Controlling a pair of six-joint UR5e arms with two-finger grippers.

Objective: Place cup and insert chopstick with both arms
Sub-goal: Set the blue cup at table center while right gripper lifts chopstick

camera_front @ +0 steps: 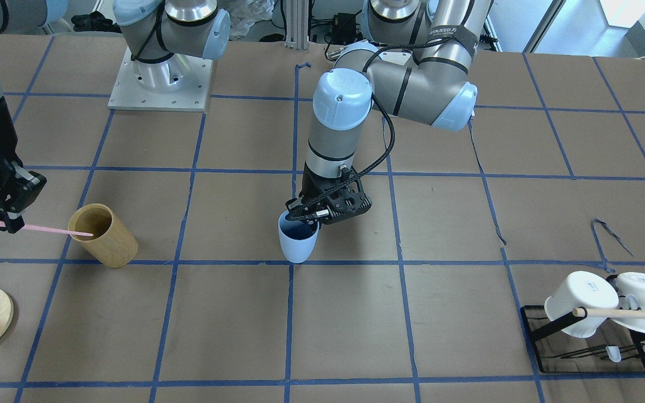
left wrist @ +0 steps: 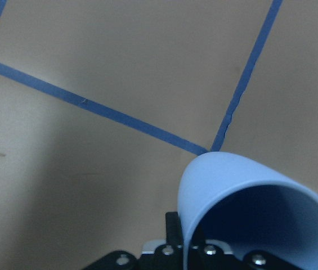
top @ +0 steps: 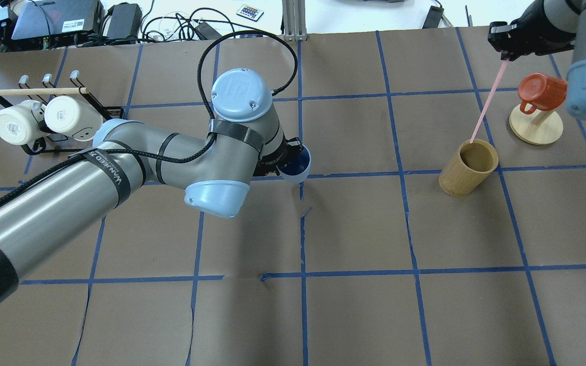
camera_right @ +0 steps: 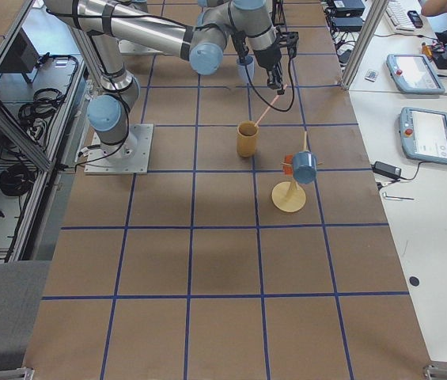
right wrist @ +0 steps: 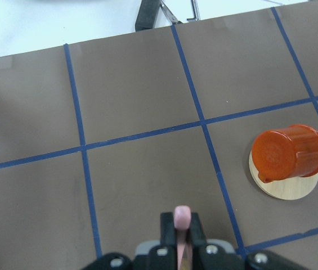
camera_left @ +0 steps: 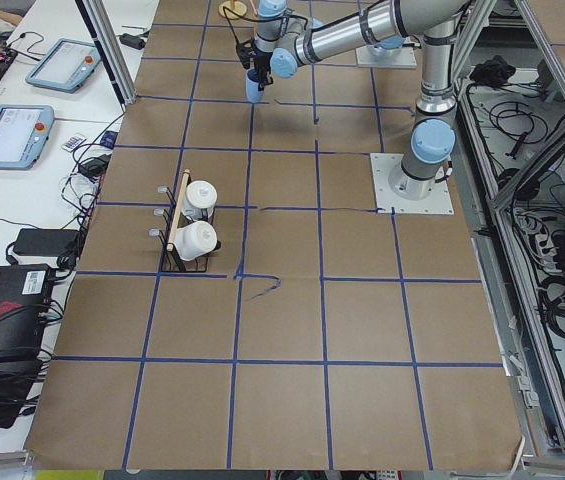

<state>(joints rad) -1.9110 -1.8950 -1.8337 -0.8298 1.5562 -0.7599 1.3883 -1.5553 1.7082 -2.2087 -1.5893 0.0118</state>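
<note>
My left gripper (camera_front: 308,218) pinches the cup (camera_front: 298,243) by its rim, tilted, mid-frame, so placing is under way. My right gripper (camera_front: 8,219) clamps the chopstick (camera_front: 42,228) far left. Next I'd level the cup, let go, then bring the chopstick across.

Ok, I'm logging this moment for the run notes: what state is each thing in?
cup: tilted, clamped at its rim by the left gripper.
chopstick: slanted, pinched by the right gripper, tip at the wooden cylinder's mouth.
wooden cylinder: upright, open.
orange mug: hung on its stand.
white mugs: hung on rack.
</note>
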